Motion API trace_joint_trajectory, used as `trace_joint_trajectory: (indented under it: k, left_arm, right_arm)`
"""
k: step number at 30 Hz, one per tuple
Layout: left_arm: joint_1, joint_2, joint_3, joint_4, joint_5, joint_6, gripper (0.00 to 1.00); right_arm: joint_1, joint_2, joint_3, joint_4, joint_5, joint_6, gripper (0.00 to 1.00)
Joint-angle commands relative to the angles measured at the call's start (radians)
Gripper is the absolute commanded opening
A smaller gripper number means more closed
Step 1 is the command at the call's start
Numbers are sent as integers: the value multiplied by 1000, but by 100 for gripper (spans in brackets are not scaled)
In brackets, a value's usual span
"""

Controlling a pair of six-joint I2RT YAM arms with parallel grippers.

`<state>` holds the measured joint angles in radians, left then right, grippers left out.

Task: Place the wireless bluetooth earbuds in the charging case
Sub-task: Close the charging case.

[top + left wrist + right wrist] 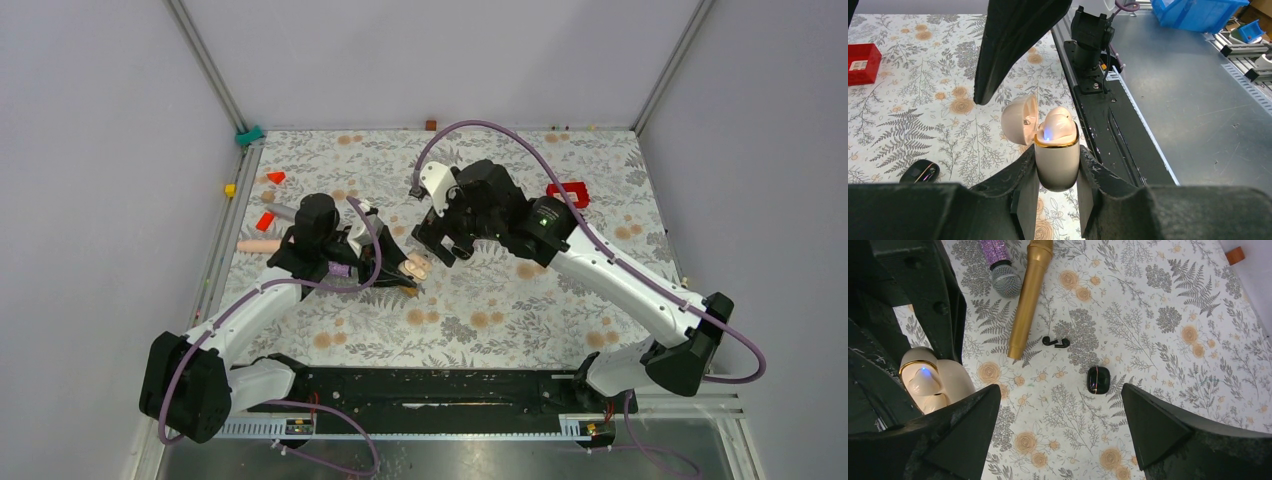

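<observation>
Top external, holdings?
— Left claw [404,268]: clamped on cream-pink case [417,266], lid up. Right claw [445,247]: spread wide, empty, just beside that case, over patterned surface [500,320]. Earbuds and charging case not made out from here.

Left wrist, entries?
— Cream-pink case upright in the left claw, lid hinged back, pale bud seated inside, blue light on. Charging case [919,171]: glossy black, lying on the surface to the lower left, well apart from the left claw, seemingly shut. One finger [1008,55] of the right claw hanging above the open lid.

Right wrist, entries?
— Earbuds [1055,342]: tiny, black, on the surface ahead of the open right claw, between gold microphone [1028,300] and charging case. One piece or two touching: cannot tell. Long axis across the view, roughly in line with the gap between the two fingers. Charging case nearer the claw than the earbuds, close by them, not touching.

Nearer arm?
— Right, by judgement: free and facing both, left occupied. Likely needs: a forward reach, perhaps a wrist turn to close across the stems.
</observation>
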<state>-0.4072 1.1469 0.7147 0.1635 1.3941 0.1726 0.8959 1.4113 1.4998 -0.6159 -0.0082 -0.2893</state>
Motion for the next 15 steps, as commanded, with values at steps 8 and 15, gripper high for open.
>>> trace_joint_trajectory:
  k: [8, 15]
  left_arm:
    - [-5, -12, 48, -9, 43, 51, 0]
    - [-5, -9, 45, -6, 19, 55, 0]
  right_arm:
    - [-5, -6, 22, -35, -149, -11, 99]
    - [-4, -24, 76, -161, -473, -49, 99]
